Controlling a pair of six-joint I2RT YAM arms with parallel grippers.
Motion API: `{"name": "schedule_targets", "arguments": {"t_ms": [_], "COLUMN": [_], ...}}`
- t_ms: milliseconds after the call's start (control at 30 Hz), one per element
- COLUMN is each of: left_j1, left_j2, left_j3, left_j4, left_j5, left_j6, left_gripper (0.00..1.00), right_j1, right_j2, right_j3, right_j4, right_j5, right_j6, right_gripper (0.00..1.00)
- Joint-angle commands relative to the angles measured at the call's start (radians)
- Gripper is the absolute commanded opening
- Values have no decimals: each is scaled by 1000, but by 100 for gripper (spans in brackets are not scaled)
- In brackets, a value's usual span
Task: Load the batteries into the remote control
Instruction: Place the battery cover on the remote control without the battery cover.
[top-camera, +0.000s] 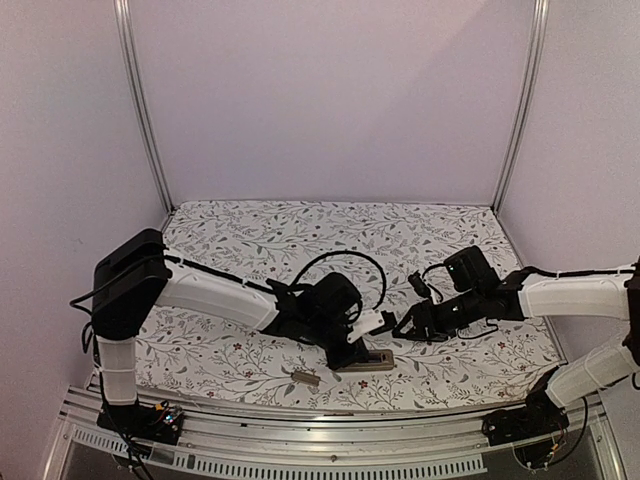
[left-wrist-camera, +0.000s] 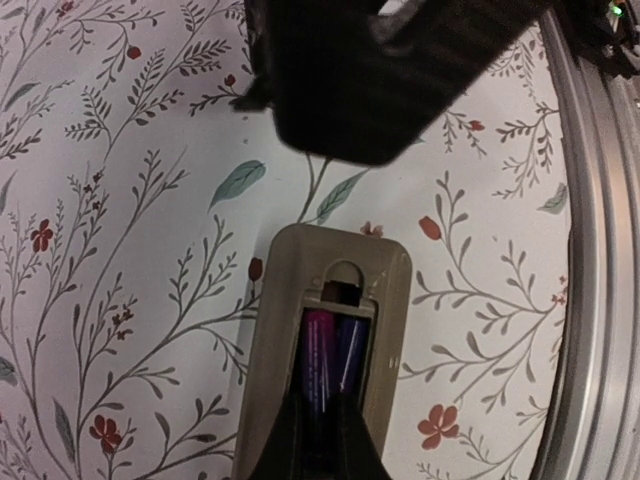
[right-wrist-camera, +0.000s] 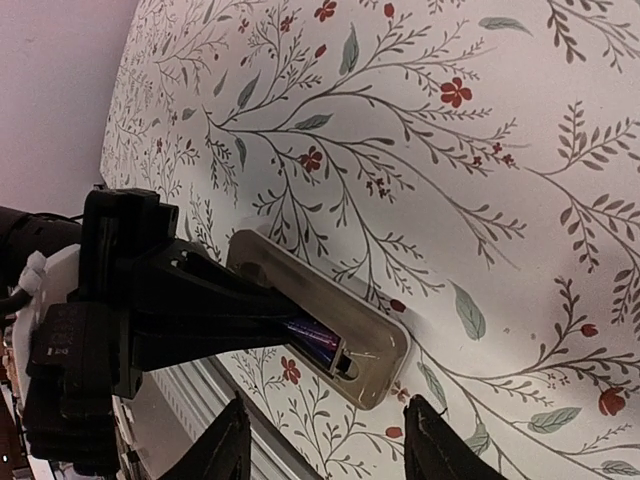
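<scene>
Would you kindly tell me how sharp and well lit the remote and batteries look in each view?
Left wrist: remote fairly sharp, batteries glint purple, black shape above blurred. Right wrist: right gripper's fingers blurred, recess shadowed. Top external: remote tiny.

Soft, even pinkish light; nearest wrist-view foreground is blurred.

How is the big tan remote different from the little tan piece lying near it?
The tan-grey rectangular remote control is longer; the flat tan-grey cover strip is shorter. The remote holds two slim batteries in its open recess; the strip holds nothing. Both lie on the floral table.
</scene>
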Motion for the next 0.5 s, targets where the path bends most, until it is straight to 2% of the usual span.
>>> {"name": "schedule_targets", "arguments": {"t_ms": [0,167,267,367,467], "left_j1": [-21,-16,4,23,29], "left_j2": [34,36,38,37,30], "left_j3": [-78,-101,-125,-137,-157], "left_j4": [16,54,75,88,115], "left_j5": [37,79,96,101,121], "left_j6": [14,57,77,93,112], "left_gripper": [0,0,0,0,0], "right_j1": [2,-51,-80,-40,39], "right_j2": [33,56,90,145,175], "right_j3": [-10,88,78,34,47], "right_j4": [67,-7,40,92,95], "right_j5": [-73,-64,-123,-134,-83], "right_j6": [37,-160,-119,-26,-88], "right_gripper": [50,51,49,47,48]}}
